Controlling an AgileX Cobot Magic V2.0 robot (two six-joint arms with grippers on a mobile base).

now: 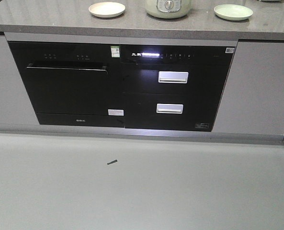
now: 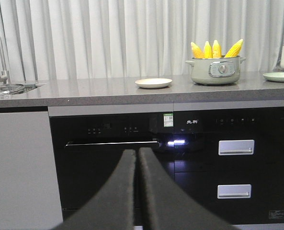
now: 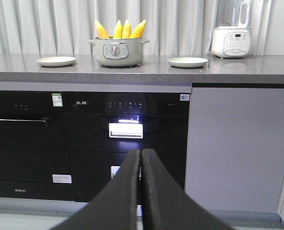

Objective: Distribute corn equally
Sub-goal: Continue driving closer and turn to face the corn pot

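Several yellow corn cobs (image 2: 216, 49) (image 3: 119, 29) stand upright, tips up, in a pale green pot (image 2: 214, 71) (image 3: 118, 51) (image 1: 168, 7) on the grey countertop. A cream plate (image 2: 153, 83) (image 3: 56, 61) (image 1: 107, 9) lies left of the pot and a light green plate (image 3: 187, 62) (image 1: 233, 11) (image 2: 280, 76) lies right of it; both hold nothing. My left gripper (image 2: 137, 152) and my right gripper (image 3: 141, 152) are shut with nothing between them, low in front of the black appliance fronts, well short of the counter.
Black built-in appliances (image 1: 120, 86) with white drawer handles fill the cabinet below the counter. A sink and tap (image 2: 3, 76) sit at the far left, a white blender (image 3: 231, 33) at the right. A small dark scrap (image 1: 112, 162) lies on the grey floor.
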